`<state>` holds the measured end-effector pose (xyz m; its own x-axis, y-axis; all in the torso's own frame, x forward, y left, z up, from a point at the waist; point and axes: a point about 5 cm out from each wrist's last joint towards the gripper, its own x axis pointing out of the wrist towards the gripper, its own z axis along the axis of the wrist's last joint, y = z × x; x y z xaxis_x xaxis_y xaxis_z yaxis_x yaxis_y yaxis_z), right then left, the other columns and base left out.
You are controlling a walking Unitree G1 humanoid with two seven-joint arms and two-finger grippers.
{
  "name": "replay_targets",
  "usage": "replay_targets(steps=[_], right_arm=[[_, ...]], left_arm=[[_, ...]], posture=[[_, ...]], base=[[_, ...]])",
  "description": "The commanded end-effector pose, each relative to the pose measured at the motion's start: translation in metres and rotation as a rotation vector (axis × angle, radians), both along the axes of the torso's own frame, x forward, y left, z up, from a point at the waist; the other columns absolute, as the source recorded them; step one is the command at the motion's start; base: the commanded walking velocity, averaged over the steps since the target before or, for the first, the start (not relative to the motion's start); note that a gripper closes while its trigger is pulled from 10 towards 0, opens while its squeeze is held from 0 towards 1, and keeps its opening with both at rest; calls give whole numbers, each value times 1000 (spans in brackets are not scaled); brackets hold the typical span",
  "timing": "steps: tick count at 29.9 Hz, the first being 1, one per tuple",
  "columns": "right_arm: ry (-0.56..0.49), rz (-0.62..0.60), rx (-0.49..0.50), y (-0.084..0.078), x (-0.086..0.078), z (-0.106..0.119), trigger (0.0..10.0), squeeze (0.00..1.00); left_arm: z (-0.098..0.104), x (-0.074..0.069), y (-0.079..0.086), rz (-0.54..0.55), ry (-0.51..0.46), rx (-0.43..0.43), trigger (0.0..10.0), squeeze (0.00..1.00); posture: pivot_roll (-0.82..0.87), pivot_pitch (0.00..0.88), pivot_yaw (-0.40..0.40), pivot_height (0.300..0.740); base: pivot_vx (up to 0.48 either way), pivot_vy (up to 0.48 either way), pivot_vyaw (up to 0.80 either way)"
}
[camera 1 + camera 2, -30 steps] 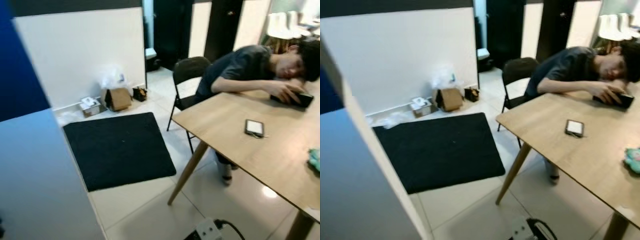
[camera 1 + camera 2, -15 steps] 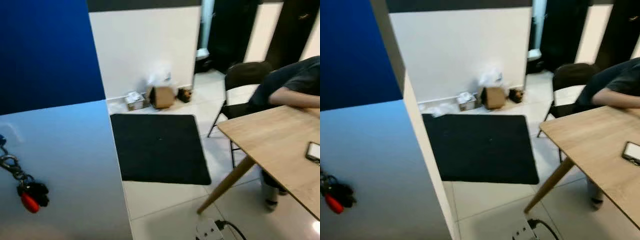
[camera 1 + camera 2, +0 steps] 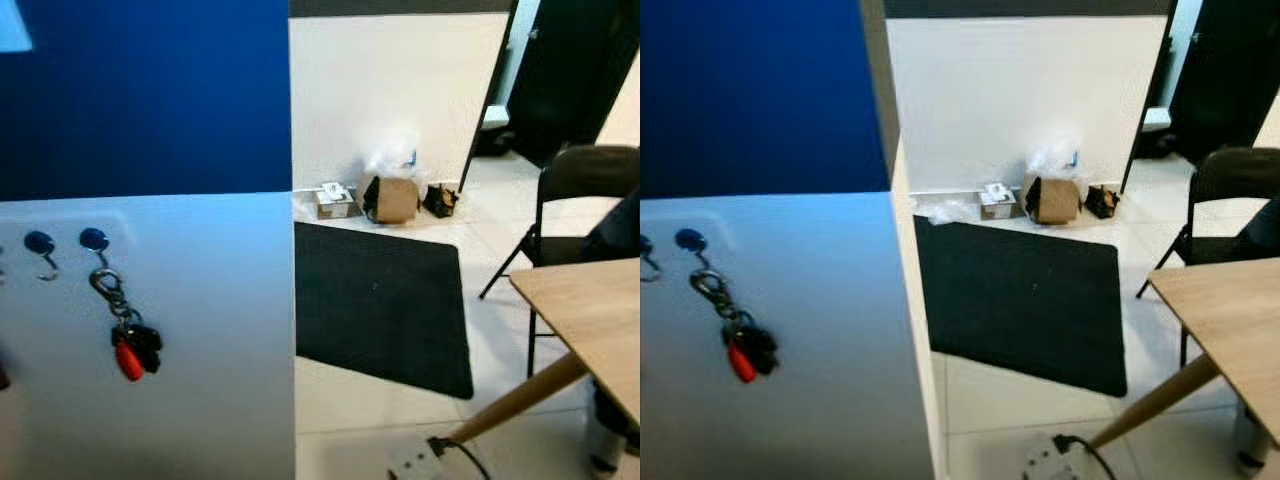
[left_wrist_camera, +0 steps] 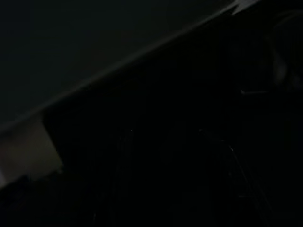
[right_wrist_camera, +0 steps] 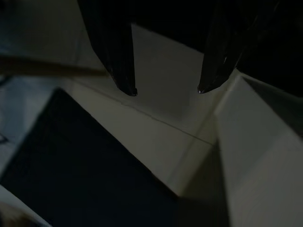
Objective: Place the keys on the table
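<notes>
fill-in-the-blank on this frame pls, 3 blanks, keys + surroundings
The keys hang from a blue hook on the ____ panel.
The tag among the keys is ____.
The mat on the floor between the wall and the wooden table is ____.
The right gripper hangs open over the floor.

Missing words: white; red; black

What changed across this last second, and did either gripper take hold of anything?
The camera turned to the robot's left: the person and phone slid out of view, the table shrank to a corner, and the keys came into view, hanging on a hook. Nothing itself moved. The right gripper hangs open and empty; nothing was grasped.
</notes>
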<state>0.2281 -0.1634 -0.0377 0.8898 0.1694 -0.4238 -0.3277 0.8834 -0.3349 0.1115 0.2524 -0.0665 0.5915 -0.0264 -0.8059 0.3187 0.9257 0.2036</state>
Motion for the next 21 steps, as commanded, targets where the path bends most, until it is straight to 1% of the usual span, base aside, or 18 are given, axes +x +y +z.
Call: replay_targets(steps=[1,21], right_arm=[[20,-3,-9,-2,-4,-3,10000,0],[24,-4,-6,-2,-7,-5,10000,0]], left_arm=[[-5,-11,4,4,41,11,10000,0],[-8,-13,6,9,33,12,10000,0]], posture=[[161,108,20,740],[165,119,22,740]], base=[[0,0,800],[0,0,800]])
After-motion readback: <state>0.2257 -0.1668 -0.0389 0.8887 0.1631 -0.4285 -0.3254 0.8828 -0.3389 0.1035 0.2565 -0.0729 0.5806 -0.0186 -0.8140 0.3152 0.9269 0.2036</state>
